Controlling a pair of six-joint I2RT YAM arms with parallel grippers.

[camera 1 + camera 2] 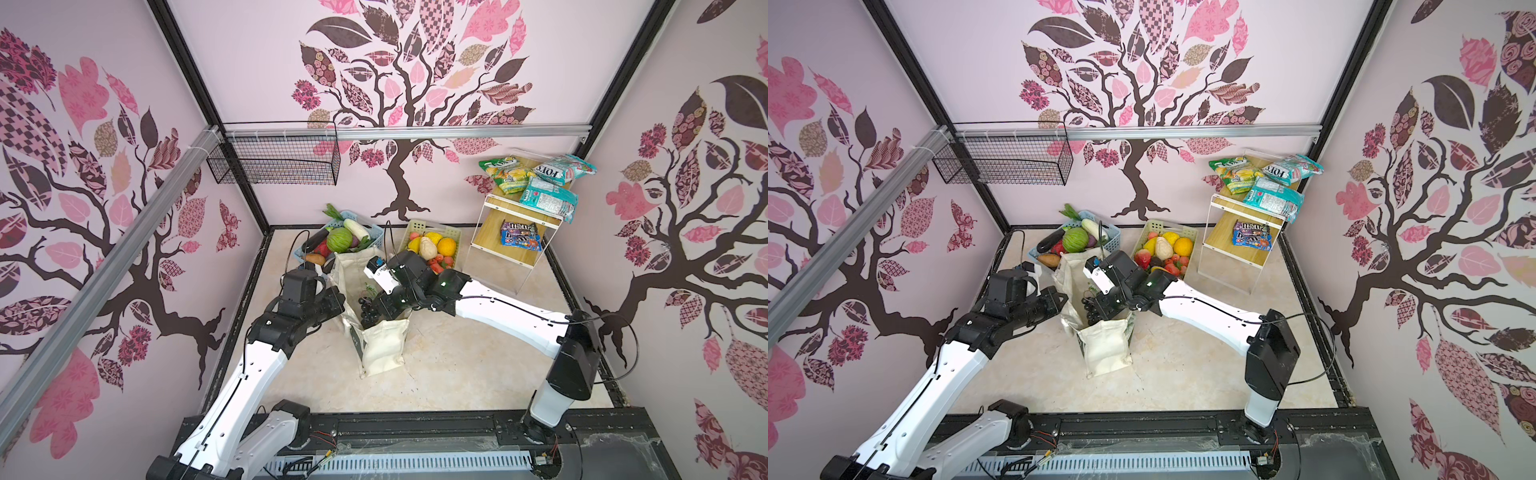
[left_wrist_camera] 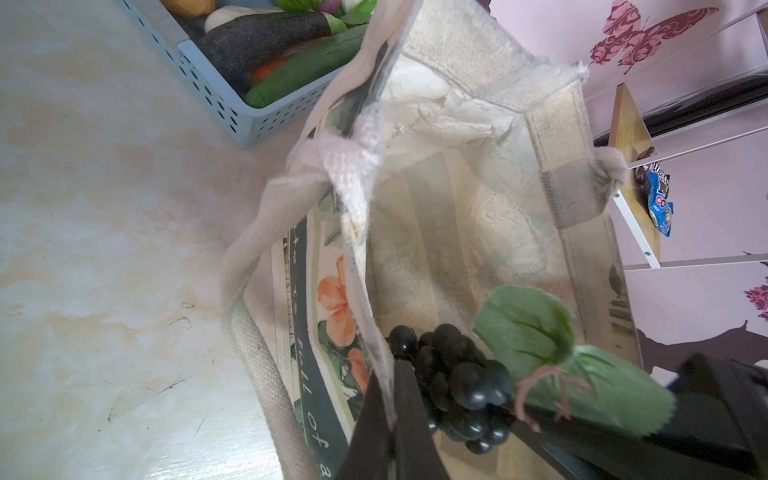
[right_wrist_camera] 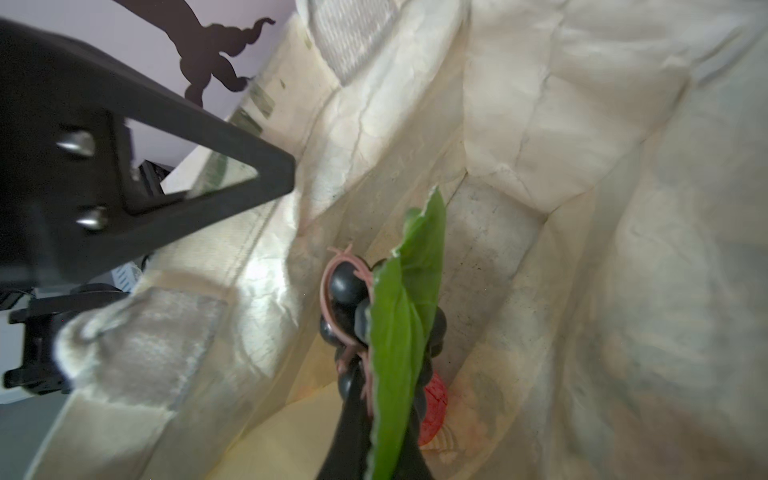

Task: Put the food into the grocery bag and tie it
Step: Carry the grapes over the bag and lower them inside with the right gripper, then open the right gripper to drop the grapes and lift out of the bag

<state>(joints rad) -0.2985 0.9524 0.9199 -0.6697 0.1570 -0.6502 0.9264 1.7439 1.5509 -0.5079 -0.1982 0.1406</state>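
The work surface is a cream, marble-patterned tabletop (image 1: 457, 365), scuffed with a few dark marks and closed in on three sides by pale pink walls (image 1: 257, 62) bearing a large brown tree decal with pink patterned leaves. Black frame posts run up the corners, an aluminium rail (image 1: 457, 133) crosses the far wall, and a black wire basket (image 1: 274, 160) hangs from it at the far left. The grocery bag (image 1: 382, 345) stands upright and open near the middle of the table, between the two arms. The left gripper (image 2: 392, 399) is pressed together on the bag's left rim, pinching the fabric. The right gripper (image 3: 357, 374) is closed on the stem end of the dark grape bunch (image 3: 347, 291), which hangs with its green leaf inside the bag's mouth, above a red item (image 3: 434, 407) on the bottom. Just beyond the bag, a blue basket (image 1: 374, 232) holds the round green cabbage (image 1: 340, 240) and the white radish (image 1: 356, 228) among other vegetables. A pale-green basket (image 1: 436, 230) of fruit sits to its right. At the far right a white-framed wooden shelf (image 1: 494, 237) carries the blue M&M's packet (image 1: 521, 241) on its lower board and candy bags (image 1: 540, 174) on top.
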